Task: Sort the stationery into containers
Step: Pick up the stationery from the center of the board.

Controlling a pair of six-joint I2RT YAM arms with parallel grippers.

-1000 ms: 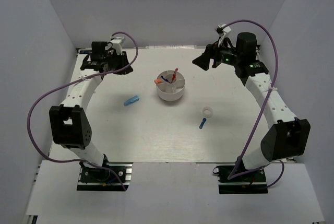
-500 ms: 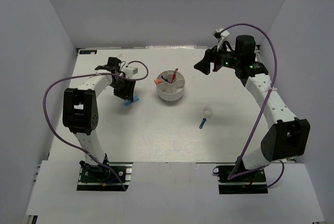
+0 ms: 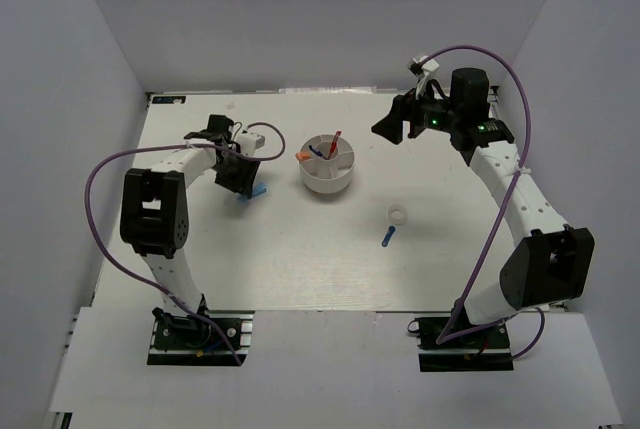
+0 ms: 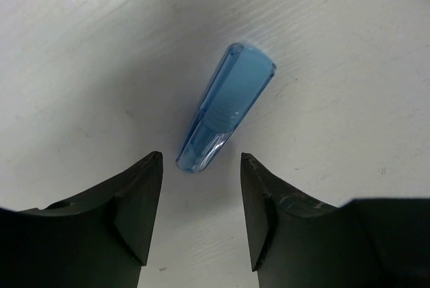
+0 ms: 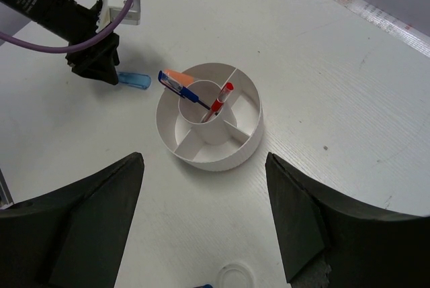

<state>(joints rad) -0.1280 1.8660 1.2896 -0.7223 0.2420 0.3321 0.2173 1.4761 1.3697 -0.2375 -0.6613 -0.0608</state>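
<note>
The round white tub (image 3: 327, 165) stands mid-table and also shows in the right wrist view (image 5: 250, 129). In it stand a red pen (image 5: 219, 99) and a blue pen (image 5: 180, 87), with an orange-white piece (image 5: 177, 76) at its left rim. My left gripper (image 4: 201, 174) is open just above the table, with the light-blue piece (image 4: 227, 105) lying ahead of its fingertips, one end near the gap. It also shows in the top view (image 3: 256, 193). My right gripper (image 3: 394, 121) is open and empty, high to the tub's right. A white ring (image 3: 399, 215) and a dark-blue piece (image 3: 387, 238) lie right of the tub.
White walls close the table on the left, right and back. The left arm's elbow (image 3: 148, 211) rises at the left. The right arm (image 3: 515, 189) runs along the right side.
My left arm swung in from the far left corner and came down over the light-blue piece. My right gripper shifted only slightly.
</note>
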